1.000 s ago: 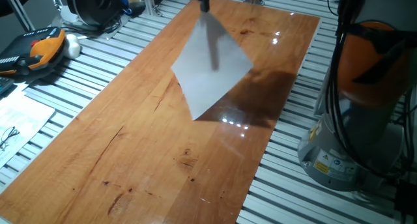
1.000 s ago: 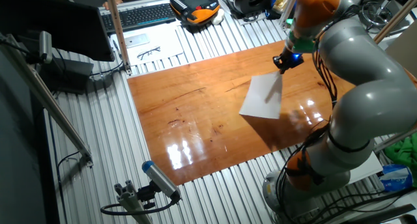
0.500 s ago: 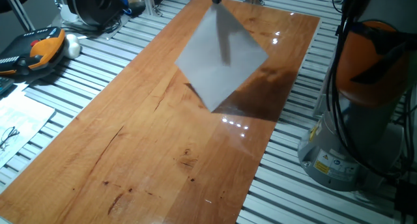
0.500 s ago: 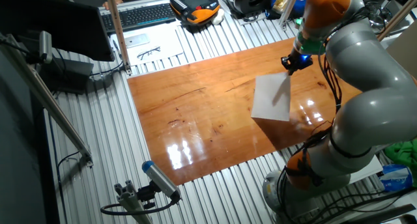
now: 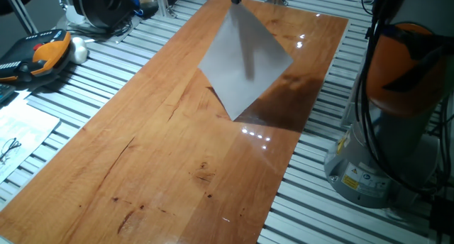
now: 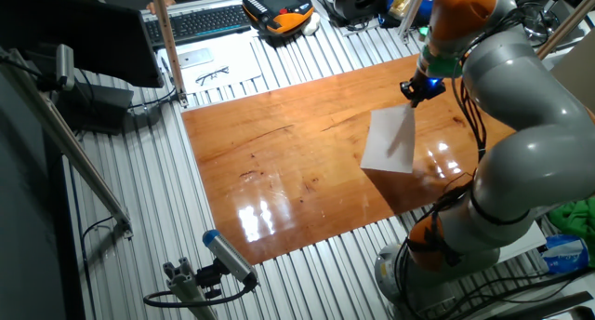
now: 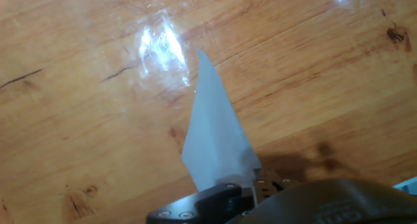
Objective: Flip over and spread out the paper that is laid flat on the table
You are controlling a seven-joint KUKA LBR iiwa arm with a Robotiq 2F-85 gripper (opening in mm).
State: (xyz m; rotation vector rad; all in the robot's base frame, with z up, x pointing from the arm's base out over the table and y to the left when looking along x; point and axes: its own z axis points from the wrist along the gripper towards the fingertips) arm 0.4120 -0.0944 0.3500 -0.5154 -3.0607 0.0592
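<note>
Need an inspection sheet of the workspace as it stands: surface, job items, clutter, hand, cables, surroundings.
Surface: table glossy wood, glare spots, nothing lying flat on it.
Job's things: paper lifted by one corner, hanging diagonally, lowest corner near the wood.
Clutter: printed sheet, orange pendant, keyboard, all on the slats.
Hand: hand shut on the paper's top corner.
Cables: black bundle along the robot base.
Surroundings: slatted metal bench around the board.

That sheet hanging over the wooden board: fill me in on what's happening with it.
The KUKA arm's end effector is shut on one corner of the paper, which hangs from that corner above the table, lowest corner pointing down. Whether that tip touches the wood cannot be told. It is not yet laid flat or spread out, and the side facing the cameras looks blank.
</note>
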